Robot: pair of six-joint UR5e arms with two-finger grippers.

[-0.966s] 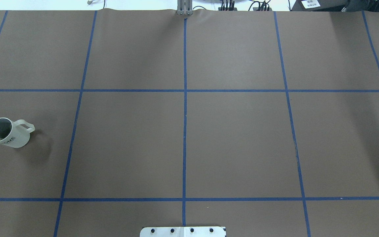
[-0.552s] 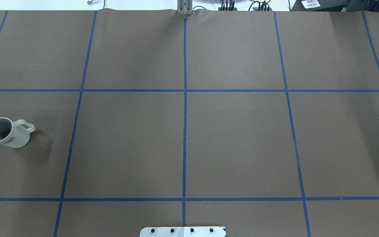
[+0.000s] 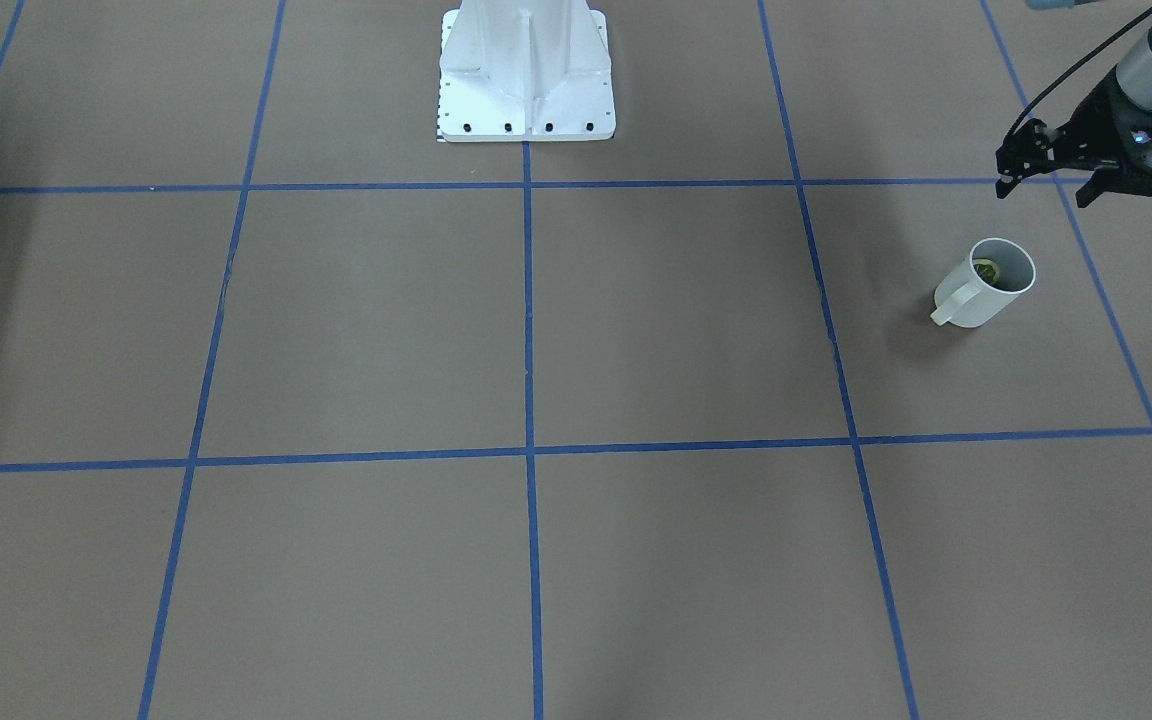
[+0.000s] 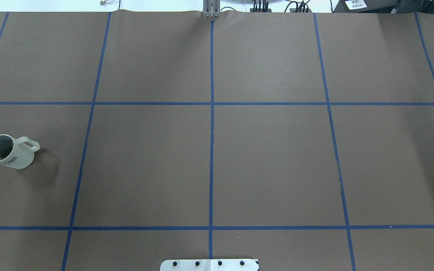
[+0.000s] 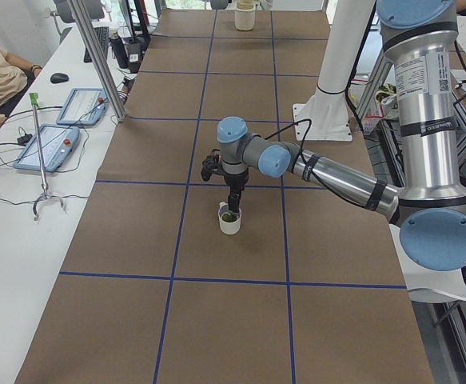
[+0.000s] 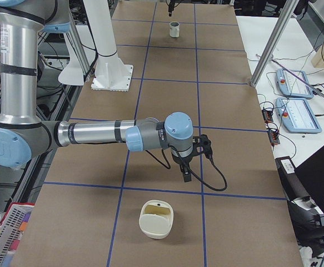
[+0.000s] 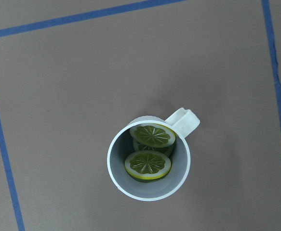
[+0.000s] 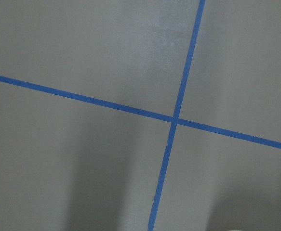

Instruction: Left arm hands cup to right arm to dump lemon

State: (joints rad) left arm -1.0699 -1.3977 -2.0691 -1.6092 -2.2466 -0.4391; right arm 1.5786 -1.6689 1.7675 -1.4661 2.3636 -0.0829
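Brown table [image 3: 356,320], crossed by blue tape [image 3: 528,300]. The cup [image 3: 986,285] stands upright at the front view's right, lemon [image 7: 147,164] slices inside. My left gripper [image 3: 1086,192] hangs above it, gripping nothing; my right gripper [image 6: 187,177] hangs mid-frame over the table. The left gripper's jaws stand wide open; how wide the right's stand, I cannot tell.

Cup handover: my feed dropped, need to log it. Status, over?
Left gripper above cup, jaws open. Right gripper far off, hovering, jaws unclear. Cup upright on table, lemon slices inside. Cream container near right gripper.
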